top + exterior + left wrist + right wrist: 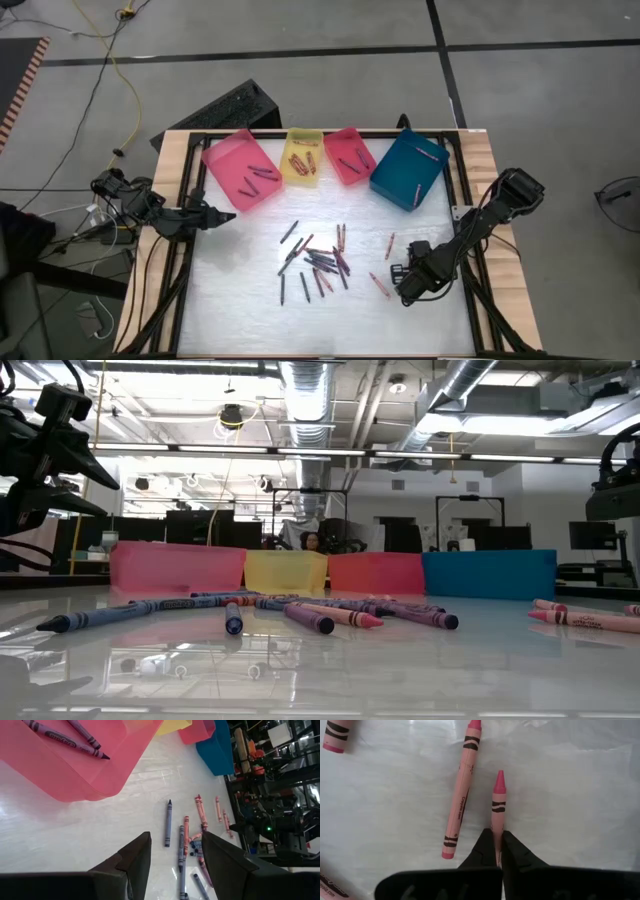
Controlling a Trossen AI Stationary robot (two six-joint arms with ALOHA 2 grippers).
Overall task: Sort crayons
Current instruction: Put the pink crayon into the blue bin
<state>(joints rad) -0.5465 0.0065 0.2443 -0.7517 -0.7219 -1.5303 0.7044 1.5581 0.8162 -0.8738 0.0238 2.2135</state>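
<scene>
Loose crayons (320,262) lie scattered on the white table top, mostly in a pile at its middle. My right gripper (497,834) stands right of that pile, pointing down, shut on a pink crayon (498,795); in the high view it is my right gripper (400,285). A second, paler pink crayon (461,790) lies flat just beside the held one. My left gripper (175,842) hangs open over the table's left side, near the pink tray (240,168), with nothing between its fingers. My right gripper pinches the pink crayon between its two fingers (482,847), on the paper-wrapped shaft (498,822) behind the black bands. The fingers come from above, one on each long side. The crayon's rear end is hidden under them; its pointed tip (499,775) sticks out ahead, low over the table.
Four trays stand in a row at the far edge: pink, yellow (302,155), red (349,155) and blue (410,167), each with a few crayons inside. More single crayons (389,245) lie near my right gripper. A wooden frame (170,170) borders the table.
</scene>
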